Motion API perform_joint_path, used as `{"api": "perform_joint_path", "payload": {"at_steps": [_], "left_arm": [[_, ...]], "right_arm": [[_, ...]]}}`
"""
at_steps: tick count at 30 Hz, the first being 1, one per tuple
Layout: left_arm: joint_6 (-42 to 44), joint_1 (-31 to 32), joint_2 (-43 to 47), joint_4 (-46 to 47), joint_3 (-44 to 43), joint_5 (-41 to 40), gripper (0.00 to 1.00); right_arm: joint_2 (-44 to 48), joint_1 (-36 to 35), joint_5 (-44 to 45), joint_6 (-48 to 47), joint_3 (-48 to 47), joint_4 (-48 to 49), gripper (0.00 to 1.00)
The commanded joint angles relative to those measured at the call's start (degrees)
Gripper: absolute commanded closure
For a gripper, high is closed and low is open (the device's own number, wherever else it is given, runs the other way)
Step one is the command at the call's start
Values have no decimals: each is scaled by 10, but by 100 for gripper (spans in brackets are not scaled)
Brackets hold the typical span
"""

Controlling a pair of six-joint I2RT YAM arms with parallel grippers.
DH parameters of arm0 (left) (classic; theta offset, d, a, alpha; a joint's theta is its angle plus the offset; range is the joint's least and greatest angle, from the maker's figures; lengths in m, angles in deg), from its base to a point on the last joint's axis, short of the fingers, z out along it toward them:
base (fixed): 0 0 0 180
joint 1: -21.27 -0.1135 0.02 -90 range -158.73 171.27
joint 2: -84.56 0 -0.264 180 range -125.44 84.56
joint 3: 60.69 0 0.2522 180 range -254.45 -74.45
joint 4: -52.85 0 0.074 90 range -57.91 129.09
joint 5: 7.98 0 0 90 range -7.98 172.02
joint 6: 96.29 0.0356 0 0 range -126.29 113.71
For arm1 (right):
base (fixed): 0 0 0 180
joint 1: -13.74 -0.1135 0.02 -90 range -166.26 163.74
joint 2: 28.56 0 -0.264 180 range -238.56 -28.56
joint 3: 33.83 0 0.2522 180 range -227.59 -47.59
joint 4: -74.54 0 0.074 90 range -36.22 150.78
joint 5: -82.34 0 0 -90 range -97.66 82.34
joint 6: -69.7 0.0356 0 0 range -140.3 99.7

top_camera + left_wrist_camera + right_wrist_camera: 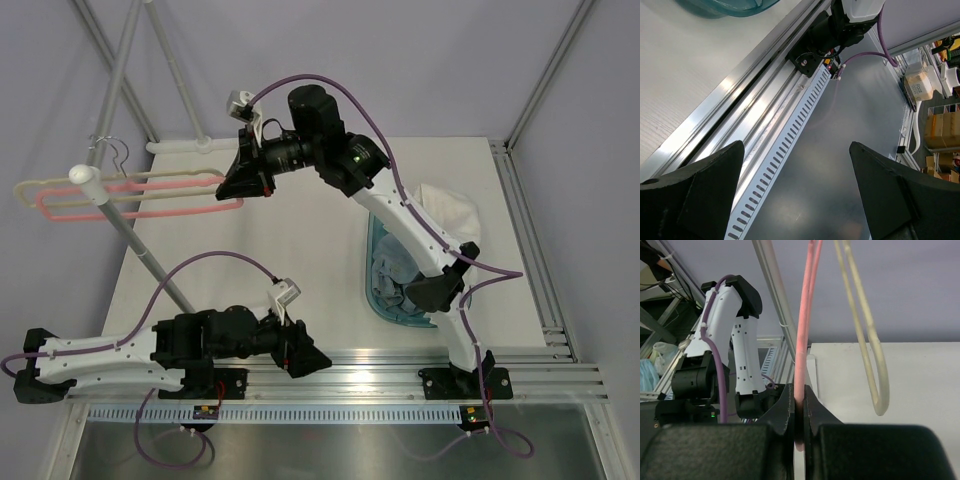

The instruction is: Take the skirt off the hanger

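The right pincer (235,190) is shut tight on the thin pink wire hanger (150,213). It grips the hanger at its right end. In the right wrist view, the two black fingers (785,407) press together with the pink wire (804,325) between them.

The pink hanger hangs on the grey metal pole of the clothes stand (130,230), at the far left of the white bench (290,260). A cream wire hanger (180,176) hangs just beside it on the same pole. The cream one (881,400) is close to the right pincer but not touching it.

A heap of blue and white cloth (395,268) lies in the see-through teal tub (372,290). The tub sits on the right side of the bench, partly under the right arm. I cannot tell which piece of the cloth is the skirt.

The left pincer (305,358) is low at the near edge of the bench, over the silver metal rail (400,365). Its two fingers (715,180) stand wide apart with nothing between them. It is well apart from the hangers and the tub.
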Motion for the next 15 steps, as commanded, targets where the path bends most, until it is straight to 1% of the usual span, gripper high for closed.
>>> {"api": "perform_joint_path", "payload": {"at_steps": [1,5,15], "left_arm": [[-1,2,3,23,7,12,11],[-3,2,7,25,12,14,11],[-5,2,10,23,15,13,11]], "right_arm": [[0,-14,63,-13,-21,25,100],[0,-15,70,-8,-23,37,100],[-7,-29,72,-3,-26,28,100]]}}
